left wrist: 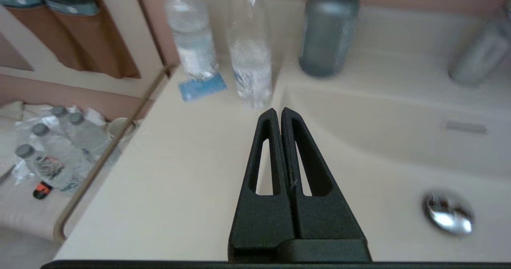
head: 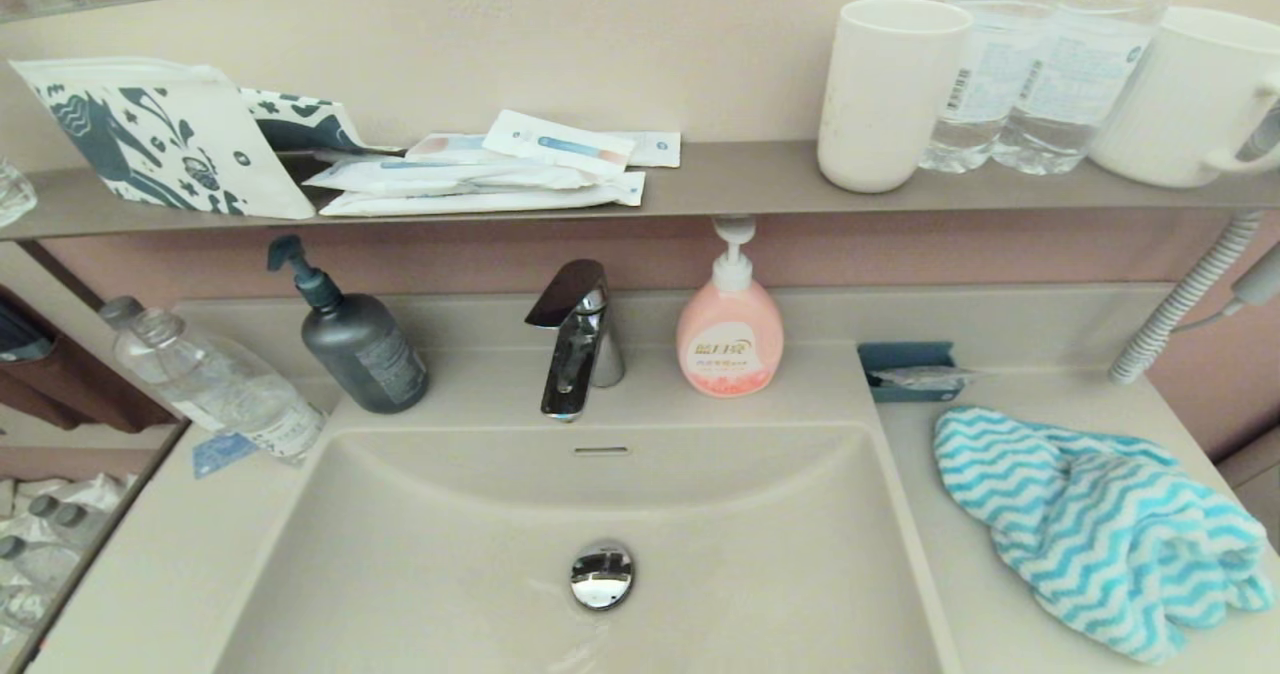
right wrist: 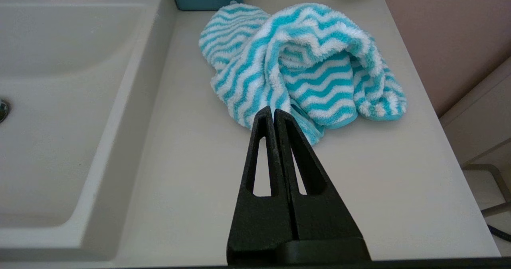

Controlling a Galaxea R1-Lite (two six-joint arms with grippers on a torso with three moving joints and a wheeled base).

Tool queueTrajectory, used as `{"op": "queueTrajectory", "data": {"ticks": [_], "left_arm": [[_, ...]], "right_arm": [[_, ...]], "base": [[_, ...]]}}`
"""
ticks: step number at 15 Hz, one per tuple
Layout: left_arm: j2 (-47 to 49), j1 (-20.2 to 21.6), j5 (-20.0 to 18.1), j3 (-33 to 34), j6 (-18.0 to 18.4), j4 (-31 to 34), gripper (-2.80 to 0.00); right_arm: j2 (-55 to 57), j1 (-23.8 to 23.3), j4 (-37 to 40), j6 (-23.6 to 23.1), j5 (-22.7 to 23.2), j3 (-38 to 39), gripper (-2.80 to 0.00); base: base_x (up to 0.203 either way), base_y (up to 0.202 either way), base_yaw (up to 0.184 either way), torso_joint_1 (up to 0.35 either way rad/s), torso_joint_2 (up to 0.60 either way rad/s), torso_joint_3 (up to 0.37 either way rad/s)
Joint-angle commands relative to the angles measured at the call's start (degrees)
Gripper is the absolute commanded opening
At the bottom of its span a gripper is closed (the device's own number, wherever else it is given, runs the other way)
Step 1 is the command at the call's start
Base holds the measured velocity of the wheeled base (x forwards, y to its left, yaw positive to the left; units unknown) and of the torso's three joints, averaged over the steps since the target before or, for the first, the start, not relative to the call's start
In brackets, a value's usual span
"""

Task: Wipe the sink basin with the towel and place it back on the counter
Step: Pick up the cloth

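Towel (head: 1100, 529): bunched in a loose heap on the counter (head: 960, 574), to the right of the sink basin (head: 600, 514); turquoise and white zigzag stripes; not inside the basin.
Right gripper (right wrist: 274, 111): fingers pressed together, holding nothing; seen from the right wrist view above the counter, tips just at the near edge of the towel, contact not clear.
Left gripper (left wrist: 278, 111): fingers closed flat against each other, empty; over the counter at the basin's left rim, seen only in the left wrist view.
Sink basin: wide, beige, rounded corners; chrome drain plug (head: 601, 574) at the middle of the floor, small overflow slot (head: 601, 450) on the back wall.
Faucet (head: 575, 339): chrome, behind the basin at centre.
Soap bottles: dark grey pump bottle (head: 355, 339) left of the faucet, pink pump bottle (head: 730, 339) right of it.
Water bottle (head: 215, 379): clear, on the counter at the left, leaning.
Small teal tray (head: 905, 369): on the counter just behind the towel.
Wall shelf (head: 740, 179): carries packets, a white cup (head: 885, 94), two clear bottles and a white mug.
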Motion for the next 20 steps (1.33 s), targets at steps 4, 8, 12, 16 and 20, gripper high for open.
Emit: {"op": "queueTrajectory", "data": {"ticks": [4,8,12,16,20], "left_arm": [[-11.7,1.09,-8.78,3.27,0.46,9.18,-2.8],[-11.7,1.12,-12.29,4.91,1.04,9.98,-2.8],[-11.7,1.12,-14.75,6.74,1.97,9.88,-2.8],[-11.7,1.12,-14.09,7.0,-0.56,9.16,-2.8],[-11.7,1.12,-14.05,7.0,-0.64,9.16,-2.8]], "right_arm": [[0.05,0.02,0.04,-0.02,0.03,0.0,-2.8],[0.05,0.02,0.03,-0.02,0.03,0.0,-2.8],[0.05,0.02,-0.01,-0.02,0.03,0.0,-2.8],[0.05,0.02,-0.05,-0.02,0.03,0.0,-2.8],[0.05,0.02,0.03,-0.02,0.03,0.0,-2.8]], "base": [[0.0,0.0,0.0,0.0,0.0,0.0],[0.0,0.0,0.0,0.0,0.0,0.0],[0.0,0.0,0.0,0.0,0.0,0.0],[0.0,0.0,0.0,0.0,0.0,0.0],[0.0,0.0,0.0,0.0,0.0,0.0]]}}
